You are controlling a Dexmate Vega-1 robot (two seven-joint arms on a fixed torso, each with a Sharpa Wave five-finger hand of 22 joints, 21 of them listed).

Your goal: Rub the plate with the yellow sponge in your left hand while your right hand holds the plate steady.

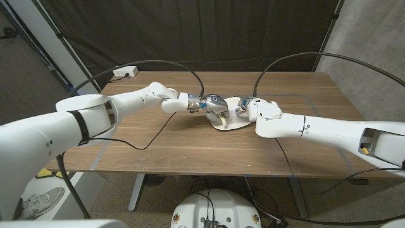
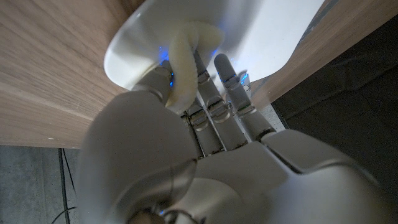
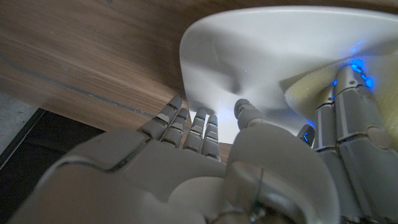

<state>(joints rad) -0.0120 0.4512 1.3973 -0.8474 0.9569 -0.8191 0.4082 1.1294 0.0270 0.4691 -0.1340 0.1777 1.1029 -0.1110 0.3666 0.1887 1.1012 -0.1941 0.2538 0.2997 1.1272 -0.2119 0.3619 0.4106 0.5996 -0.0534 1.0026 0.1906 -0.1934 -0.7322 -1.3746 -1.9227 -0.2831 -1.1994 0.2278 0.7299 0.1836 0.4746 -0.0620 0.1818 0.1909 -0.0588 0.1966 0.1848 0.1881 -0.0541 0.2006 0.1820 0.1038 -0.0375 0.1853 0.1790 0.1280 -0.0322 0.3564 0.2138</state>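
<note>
The left hand (image 1: 212, 106) presses the yellow sponge (image 2: 183, 59) onto the white plate (image 3: 261, 56), fingers closed around it; the right hand (image 1: 248, 107) is open at the plate's rim on the table (image 1: 190, 145)

A white power strip (image 1: 124, 73) lies at the wooden table's (image 1: 164, 149) far left corner, dark curtain (image 1: 190, 31) behind

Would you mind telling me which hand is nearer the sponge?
Left. The left hand holds the sponge against the plate. The right hand is at the plate's rim, apart from the sponge.
</note>
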